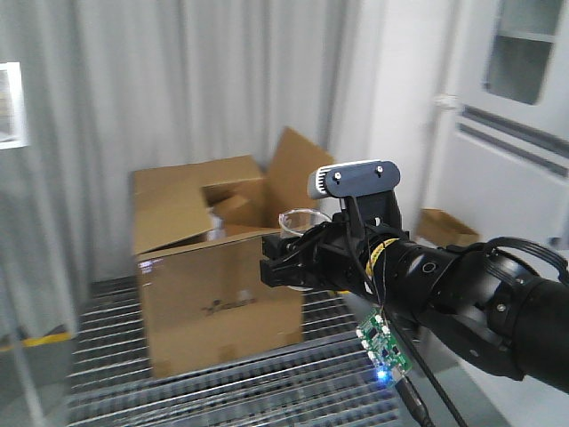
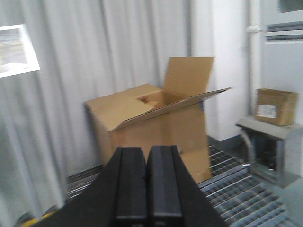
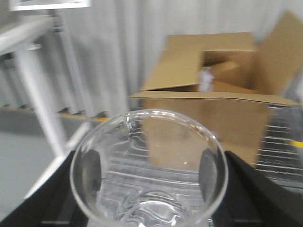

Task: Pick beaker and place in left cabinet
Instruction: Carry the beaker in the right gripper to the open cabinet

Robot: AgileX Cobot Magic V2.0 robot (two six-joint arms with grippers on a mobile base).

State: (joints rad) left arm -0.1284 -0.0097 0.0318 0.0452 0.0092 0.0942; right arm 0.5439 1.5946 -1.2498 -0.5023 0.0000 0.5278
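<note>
Beaker [image 1: 300, 221] upright, mouth up, long axis vertical, clamped in right hand [image 1: 292, 264]; left hand [image 2: 147, 158] fingers together.

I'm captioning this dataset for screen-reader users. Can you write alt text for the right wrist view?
A clear glass beaker, seen from above its rim, is clamped between the black fingers of the right gripper. Behind it stands an open cardboard box on metal grating.

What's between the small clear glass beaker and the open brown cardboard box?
Only bare grey metal floor grating, in the right wrist view; the right gripper holds the beaker.
</note>
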